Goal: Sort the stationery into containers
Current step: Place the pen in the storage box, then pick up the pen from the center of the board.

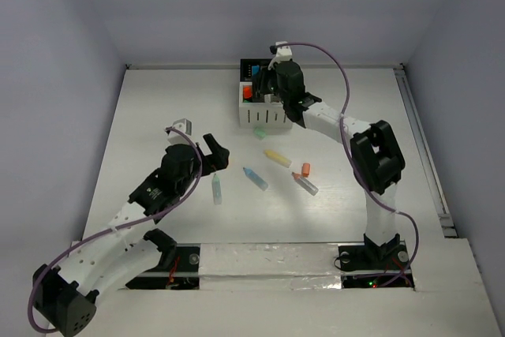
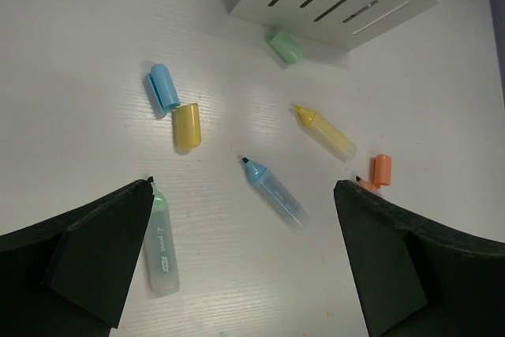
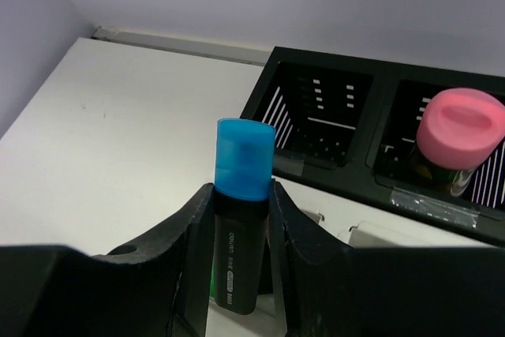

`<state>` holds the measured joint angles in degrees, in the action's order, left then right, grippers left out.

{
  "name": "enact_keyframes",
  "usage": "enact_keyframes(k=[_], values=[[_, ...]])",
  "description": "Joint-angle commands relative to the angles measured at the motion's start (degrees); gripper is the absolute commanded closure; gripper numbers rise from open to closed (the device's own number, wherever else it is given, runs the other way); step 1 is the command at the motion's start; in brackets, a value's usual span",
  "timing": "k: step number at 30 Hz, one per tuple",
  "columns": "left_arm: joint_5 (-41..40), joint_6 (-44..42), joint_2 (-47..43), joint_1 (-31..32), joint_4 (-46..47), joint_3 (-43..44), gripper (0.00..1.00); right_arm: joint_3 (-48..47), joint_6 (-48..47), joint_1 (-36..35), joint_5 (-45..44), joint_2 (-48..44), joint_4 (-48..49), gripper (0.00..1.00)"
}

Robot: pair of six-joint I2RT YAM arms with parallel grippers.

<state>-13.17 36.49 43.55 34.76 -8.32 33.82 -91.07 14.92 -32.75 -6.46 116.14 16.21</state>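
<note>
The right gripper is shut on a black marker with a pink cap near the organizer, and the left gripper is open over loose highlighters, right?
Nearly. The right wrist view shows the cap is blue, not pink. The rest holds: right gripper shut on the black marker near the organizer, left gripper open over loose highlighters.

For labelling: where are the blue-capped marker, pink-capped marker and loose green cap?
Blue-capped marker (image 3: pixel 239 230): right wrist view, its barrel.
Pink-capped marker (image 3: pixel 460 126): right wrist view, cap top.
Green cap (image 2: pixel 285 45): left wrist view, middle.
</note>
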Motion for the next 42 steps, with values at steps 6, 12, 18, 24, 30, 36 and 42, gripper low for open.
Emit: enact_keyframes(k=[6,12,18,24,30,36,42], values=[[0.3,4.0,2.8,-0.1,2.2,-4.8,0.04,-0.3,-5.1,-0.6,0.6,1.5,11.3,0.86],[0.3,5.4,5.8,-0.1,1.3,-6.3,0.13,1.0,-5.4,-0.6,2.3,0.1,10.5,0.54],[-1.2,8.3,7.0,-0.1,-0.3,-7.6,0.21,0.7,-5.1,-0.6,3.4,-2.8,7.1,0.31],[-3.6,12.5,8.6,-0.1,-3.5,-8.0,0.24,4.5,-3.1,-0.6,5.0,-8.2,5.6,0.32],[-4.8,15.4,9.0,-0.1,-6.4,-8.9,0.28,9.2,2.1,-0.6,10.0,-14.6,-3.4,0.48],[-4.9,15.2,7.2,-0.1,-5.7,-8.0,0.31,12.6,2.8,-2.4,18.0,-15.4,-12.6,0.59],[-8.7,12.3,-1.5,-0.1,-7.5,-4.1,0.28,8.9,0.6,-8.9,17.6,-11.8,-25.4,0.44]])
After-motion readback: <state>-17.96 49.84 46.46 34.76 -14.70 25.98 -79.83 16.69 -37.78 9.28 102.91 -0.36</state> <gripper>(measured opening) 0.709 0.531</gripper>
